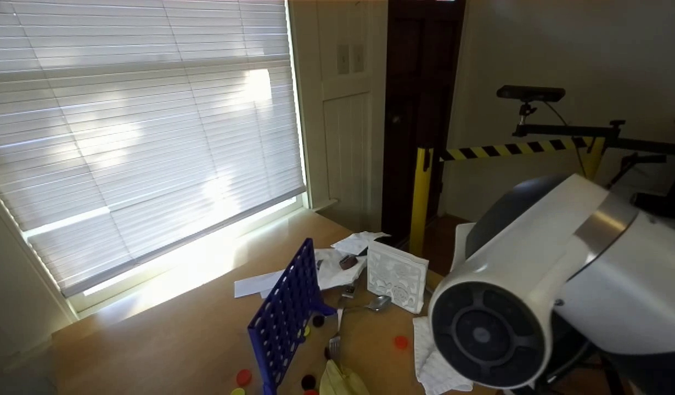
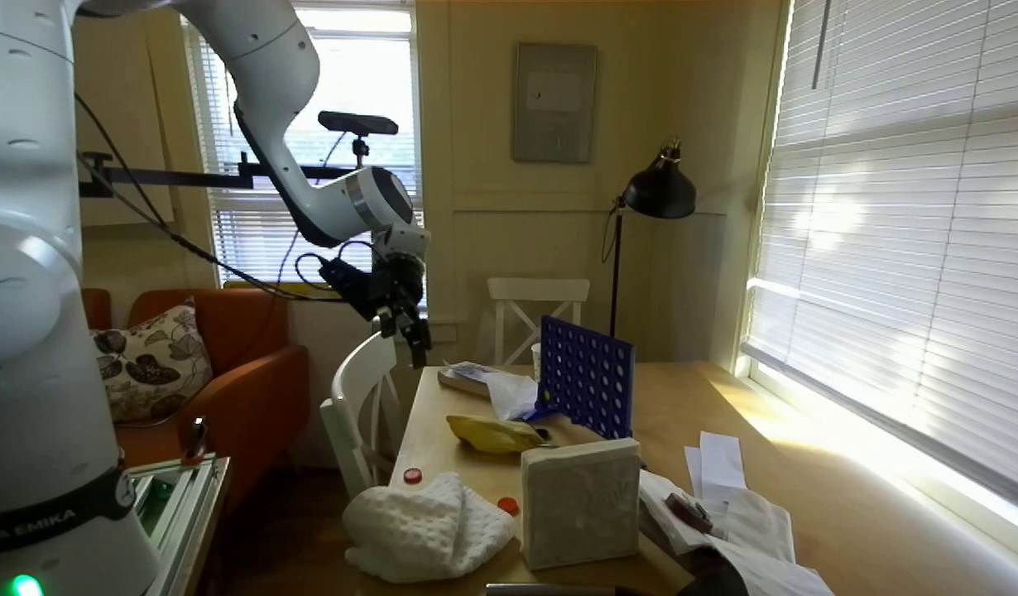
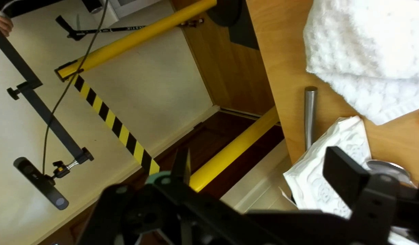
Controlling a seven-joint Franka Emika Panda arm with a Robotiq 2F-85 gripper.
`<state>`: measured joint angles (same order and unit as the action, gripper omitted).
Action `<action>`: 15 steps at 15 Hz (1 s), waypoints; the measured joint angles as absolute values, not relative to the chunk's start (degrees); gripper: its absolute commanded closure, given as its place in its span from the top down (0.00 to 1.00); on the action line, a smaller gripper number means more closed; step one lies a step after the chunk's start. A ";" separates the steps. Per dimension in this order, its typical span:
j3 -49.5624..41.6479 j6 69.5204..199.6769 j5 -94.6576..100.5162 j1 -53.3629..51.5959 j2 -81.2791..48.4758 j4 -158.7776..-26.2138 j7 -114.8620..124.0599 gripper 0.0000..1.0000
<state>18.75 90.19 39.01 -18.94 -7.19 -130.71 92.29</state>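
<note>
On the tabletop (image 2: 674, 397), a white block (image 1: 397, 276) with a relief-patterned face stands upright, as both exterior views show. The gripper (image 3: 264, 166) hangs in the air, apart from the block. Its fingers (image 3: 345, 175) are spread wide, with nothing gripped between them. In the wrist view, one finger overlaps the outline of the block without contact.

Adjacent items are arranged as follows. A spoon (image 1: 380, 303) lies just beside the base of the block. A metal rod (image 3: 310, 115) lies near the table edge, between the block and a bunched white cloth (image 2: 430, 530). A red disc (image 1: 400, 342) lies near the cloth. Loose papers (image 2: 720, 463) lie on the window side of the block.

Farther along the table, a blue perforated frame (image 2: 588, 377) stands upright. A yellow banana-shaped item (image 2: 492, 434) and a fork (image 1: 335, 345) lie near it.

Around the table are a window blind (image 1: 145, 137), a black lamp (image 2: 660, 190), an orange sofa (image 2: 256, 397) and a yellow post (image 1: 420, 203) with striped tape (image 1: 513, 149).
</note>
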 measured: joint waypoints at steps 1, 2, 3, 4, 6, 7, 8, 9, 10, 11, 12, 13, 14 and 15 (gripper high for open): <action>17.92 90.46 38.96 -18.77 -9.31 -129.60 92.14 1.00; 17.02 90.66 38.97 -18.67 -11.30 -128.49 92.13 1.00; 16.22 91.71 39.62 -18.62 -13.22 -127.54 92.04 1.00; 15.59 94.58 41.24 -18.61 -14.99 -126.91 91.65 1.00; 14.49 103.27 45.34 -18.56 -17.99 -126.52 91.29 1.00; 13.88 107.89 47.36 -18.52 -19.24 -126.60 91.30 1.00; 13.28 112.57 49.05 -18.44 -20.35 -126.73 91.33 1.00; 12.82 116.99 49.91 -18.32 -21.22 -126.97 91.36 1.00; 12.61 119.99 49.72 -18.25 -21.95 -127.15 91.90 1.00; 12.64 121.36 49.60 -18.41 -22.57 -127.27 92.82 1.00; 12.79 122.57 48.92 -18.65 -23.05 -127.44 93.62 1.00; 12.87 124.08 48.09 -18.88 -23.48 -127.65 93.89 1.00; 12.90 125.09 47.71 -19.00 -23.78 -127.85 94.04 1.00; 12.90 125.57 47.65 -19.00 -23.91 -128.00 94.13 1.00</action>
<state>12.90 125.57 47.65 -19.00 -23.91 -128.00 94.13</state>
